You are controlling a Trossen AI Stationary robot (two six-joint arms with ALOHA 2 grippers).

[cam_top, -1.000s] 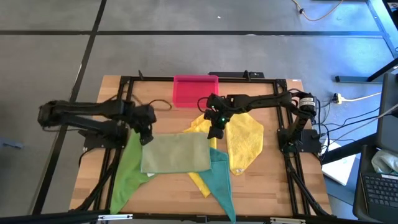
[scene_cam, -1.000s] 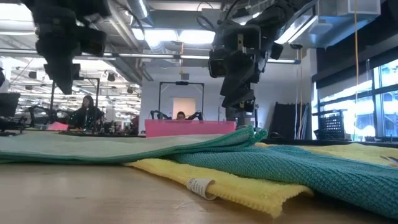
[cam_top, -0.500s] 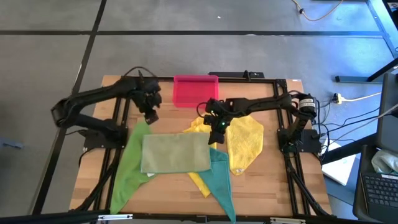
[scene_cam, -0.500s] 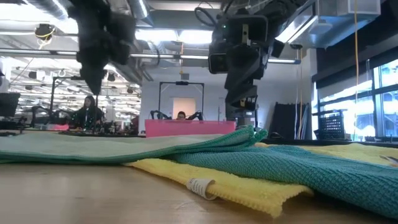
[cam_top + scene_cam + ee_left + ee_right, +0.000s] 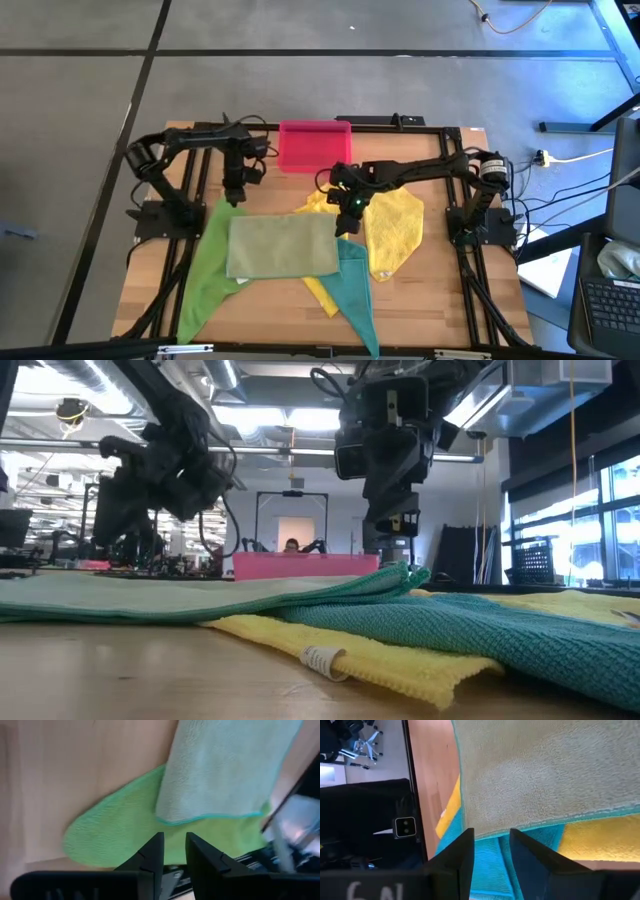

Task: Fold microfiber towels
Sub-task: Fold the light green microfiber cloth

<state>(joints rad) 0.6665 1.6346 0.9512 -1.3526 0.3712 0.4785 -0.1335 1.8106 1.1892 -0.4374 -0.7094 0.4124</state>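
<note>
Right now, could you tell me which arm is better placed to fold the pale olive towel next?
Probably the right gripper: it hovers at the pale olive towel's far right corner, while the left gripper hangs beyond its edge.

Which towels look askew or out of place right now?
The pile is untidy: only the olive towel lies flat and squared. The bright green, teal and yellow towels splay out crooked from under it, overlapping.

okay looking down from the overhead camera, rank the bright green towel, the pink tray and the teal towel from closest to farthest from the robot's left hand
From the left hand, in the high view:
1. Bright green towel, with its top corner almost under the hand, running down the table's left side.
2. Pink tray, at the back edge, to the hand's right.
3. Teal towel, front centre, beyond the pale olive towel.
</note>
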